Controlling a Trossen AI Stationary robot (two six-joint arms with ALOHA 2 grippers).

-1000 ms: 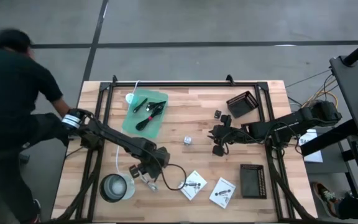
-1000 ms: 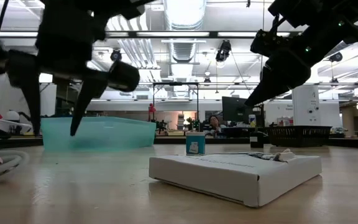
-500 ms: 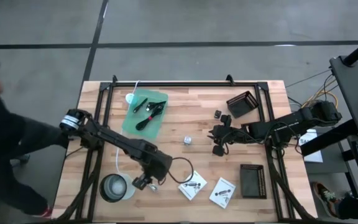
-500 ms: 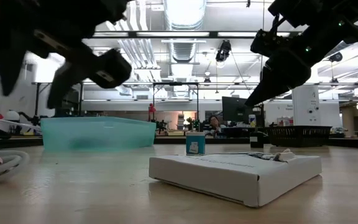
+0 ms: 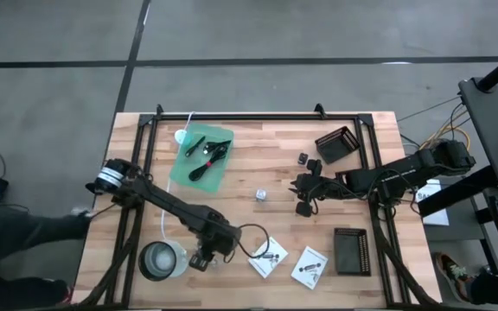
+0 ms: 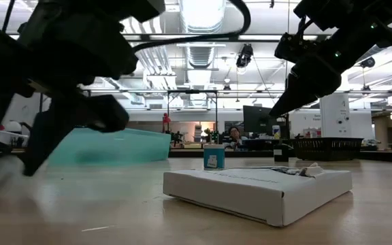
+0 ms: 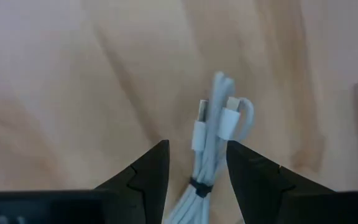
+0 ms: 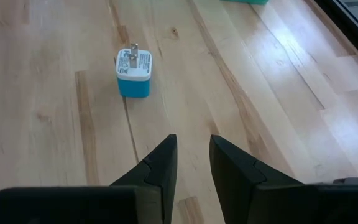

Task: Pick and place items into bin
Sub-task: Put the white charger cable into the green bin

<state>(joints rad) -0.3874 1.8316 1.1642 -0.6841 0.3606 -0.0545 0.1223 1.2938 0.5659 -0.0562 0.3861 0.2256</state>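
A: Checked the left end effector [image 7: 196,151]: parted about halfway, straddling a white bundled cable [image 7: 219,118], not closed on it, nothing gripped. Well apart from the teal bin [image 5: 180,173], toward the table's front edge.

B: Reason for that stance?

A: Judged as lining up for a pinch. Straddles the tied waist of the bundle, probably so the loops lift as one.

B: And the right end effector [image 8: 191,146]?

A: Slightly parted, empty, raised off the table well apart from the bin on the right arm's side. Aimed at a small blue-and-white plug cube [image 8: 133,73] standing between it and the bin. Judged as waiting, kept clear of the working arm.

B: Remaining stock?

A: Noted black cable and a thin stick already inside the bin. Noted two white packets [image 5: 269,257] flat on the table, beyond the left end effector from the bin.
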